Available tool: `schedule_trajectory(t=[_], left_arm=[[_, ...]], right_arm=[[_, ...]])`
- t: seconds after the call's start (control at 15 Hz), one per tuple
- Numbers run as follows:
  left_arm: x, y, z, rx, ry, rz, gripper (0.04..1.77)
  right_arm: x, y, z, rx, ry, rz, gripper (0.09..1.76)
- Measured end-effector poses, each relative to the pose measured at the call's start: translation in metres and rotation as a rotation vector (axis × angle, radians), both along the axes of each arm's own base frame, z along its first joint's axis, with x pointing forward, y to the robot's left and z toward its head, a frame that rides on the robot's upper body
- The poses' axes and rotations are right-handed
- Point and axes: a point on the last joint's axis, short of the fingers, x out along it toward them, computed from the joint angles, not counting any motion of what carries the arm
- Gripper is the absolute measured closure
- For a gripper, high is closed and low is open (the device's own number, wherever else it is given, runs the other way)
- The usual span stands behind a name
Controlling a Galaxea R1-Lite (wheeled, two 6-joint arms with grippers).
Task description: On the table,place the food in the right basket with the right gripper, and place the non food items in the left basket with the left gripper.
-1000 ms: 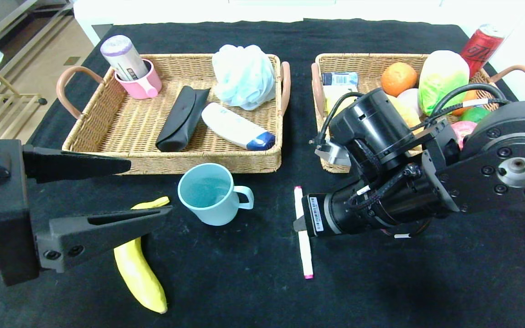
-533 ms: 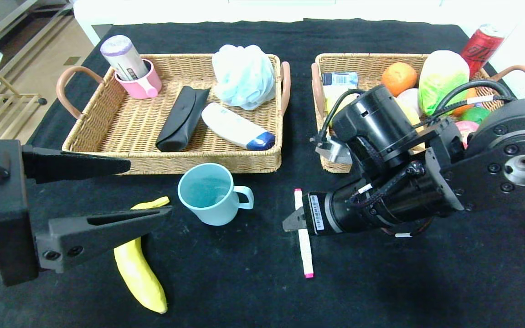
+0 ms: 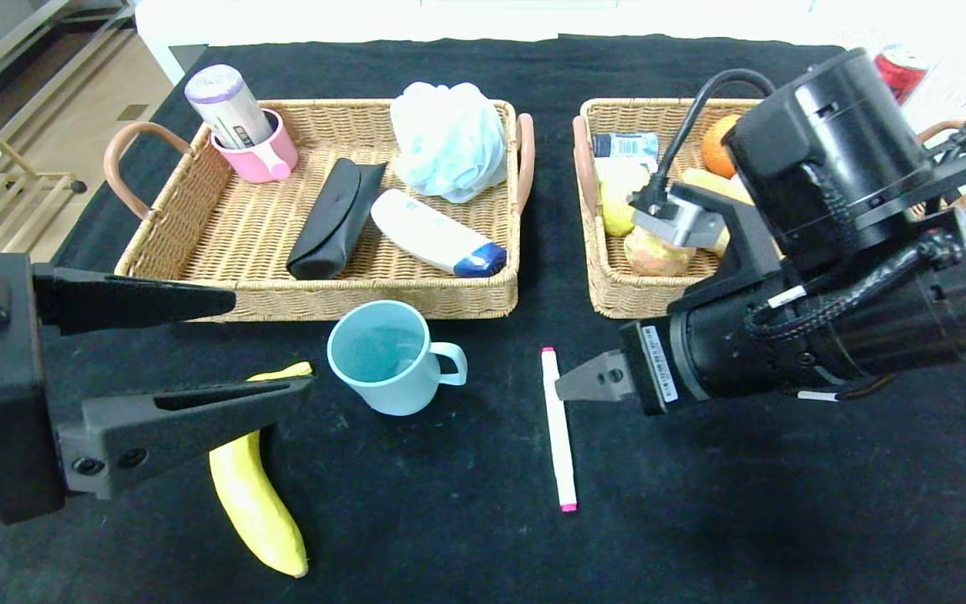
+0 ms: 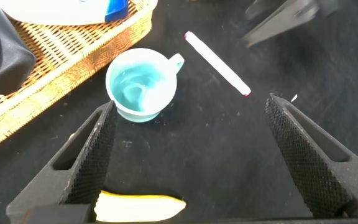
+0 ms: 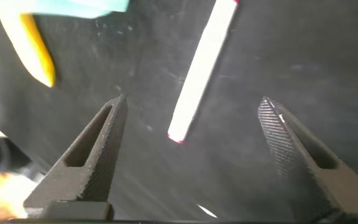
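Observation:
A yellow banana [image 3: 257,495] lies on the black table at the front left. A light blue cup [image 3: 382,356] stands in front of the left basket [image 3: 324,295]. A white marker with a pink tip [image 3: 558,428] lies in the middle. My left gripper [image 3: 269,344] is open, hovering over the banana's far end; its wrist view shows the cup [image 4: 142,84], the marker [image 4: 216,62] and the banana [image 4: 138,206]. My right gripper [image 3: 573,387] is open and empty, just right of the marker's upper part, above the table. Its wrist view shows the marker [image 5: 201,74] and the banana [image 5: 27,43] below.
The left basket holds a pink cup with a tube [image 3: 240,126], a black case [image 3: 332,218], a white bottle [image 3: 433,233] and a blue bath puff [image 3: 448,138]. The right basket [image 3: 617,294] holds fruit and packets, mostly hidden by my right arm. A red can [image 3: 898,67] stands behind it.
My right arm has risen and drawn back to the right; its gripper has moved off the marker to its right side. The left gripper and the objects have stayed put.

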Motion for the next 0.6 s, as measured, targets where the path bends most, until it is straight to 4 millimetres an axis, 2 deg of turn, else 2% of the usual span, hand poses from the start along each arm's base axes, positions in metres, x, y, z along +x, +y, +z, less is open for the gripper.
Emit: schedule_trajectory(t=[0.6], left_arm=[[-0.001,0.001,-0.002,-0.012,0.022,0.011,0.09]], right_arm=[[-0.022,-0.073,0.037,0.006,-0.202,0.131,0.19]])
